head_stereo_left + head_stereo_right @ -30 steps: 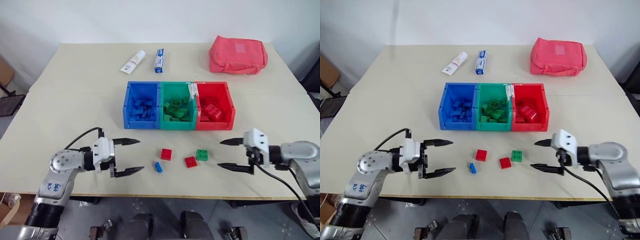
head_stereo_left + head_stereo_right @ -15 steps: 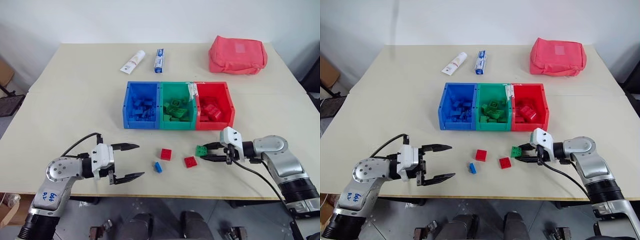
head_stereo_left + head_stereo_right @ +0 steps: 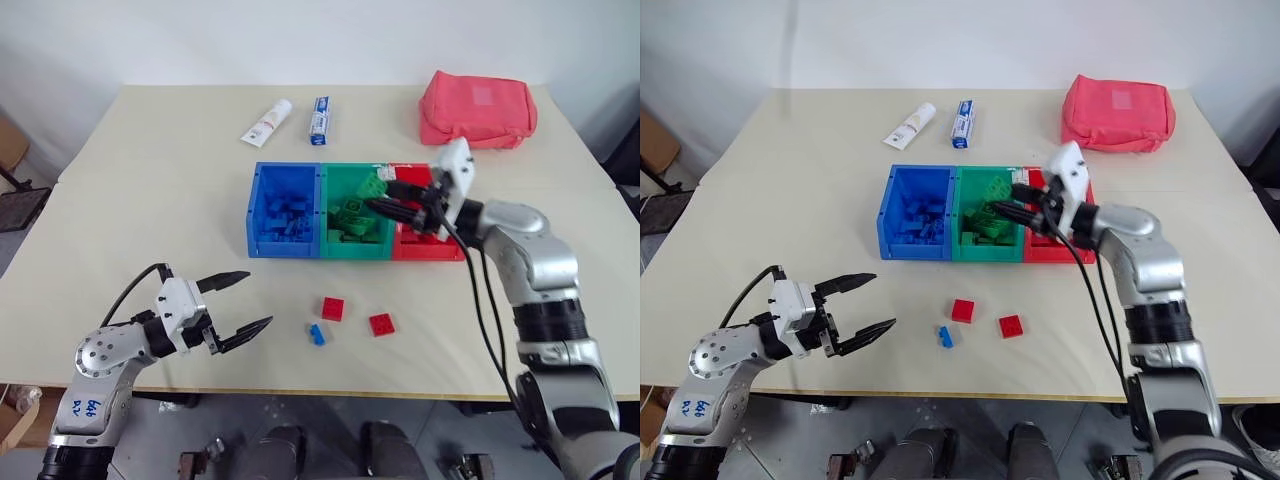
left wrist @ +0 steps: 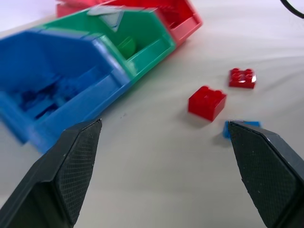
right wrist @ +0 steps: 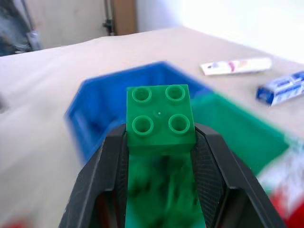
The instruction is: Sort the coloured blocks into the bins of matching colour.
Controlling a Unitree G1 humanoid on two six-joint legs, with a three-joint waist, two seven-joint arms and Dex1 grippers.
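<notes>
Green is the block point(image 5: 159, 118) pinched between the right gripper's point(image 3: 385, 197) two black fingers, its four studs facing the wrist camera; the gripper holds it in the air over the green bin point(image 3: 352, 190), the middle one of three joined boxes. That bin already has a heap of green bricks inside. To its left sits the blue bin point(image 3: 262, 200) with blue bricks in it, to its right the red bin point(image 3: 452, 245) holding red ones.

On the beige table point(image 3: 150, 200), in front of the bins, three blocks lie loose: a red block point(image 3: 333, 308), a second red block point(image 3: 381, 324) just to its right, and a small blue block point(image 3: 316, 334) close by on the near side.

Over the table's near left part the left gripper point(image 3: 240, 302) hangs with its fingers spread wide, nothing between them.

Beyond the bins lie a white toothpaste tube point(image 3: 266, 122), a blue-and-white toothpaste box point(image 3: 319, 121) and a pink-red fabric pouch point(image 3: 477, 108).
</notes>
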